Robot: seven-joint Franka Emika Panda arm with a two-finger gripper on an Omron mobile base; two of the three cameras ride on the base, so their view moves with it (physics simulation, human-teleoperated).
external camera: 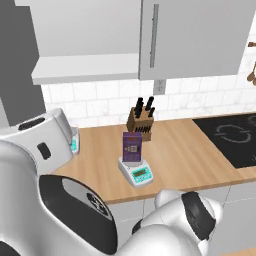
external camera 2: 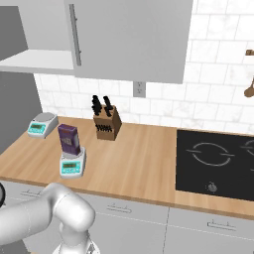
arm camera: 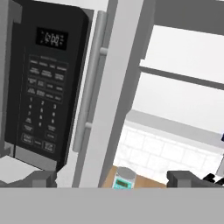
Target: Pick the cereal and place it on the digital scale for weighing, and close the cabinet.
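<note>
One door of the cabinet [external camera: 85, 30] stands open, its handle [arm camera: 89, 83] running lengthwise just ahead of the tool [arm camera: 111, 178]. Tool released, fingers [arm camera: 43, 178] wide apart, nothing between them. Cereal [external camera: 132, 147] upright on the askew scale [external camera: 136, 171] on the bench [external camera: 185, 150]. Judgement: weighing placement done; door closing remains, tool aimed at door edge.

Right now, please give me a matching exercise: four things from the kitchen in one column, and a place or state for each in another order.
Things:
1. cereal
2. knife block
3. cabinet
4. hand

States:
a. left door swung open
b. against the tiled wall
c. open, holding nothing
d. standing on the digital scale

Pairs: 1-d, 2-b, 3-a, 4-c
</note>
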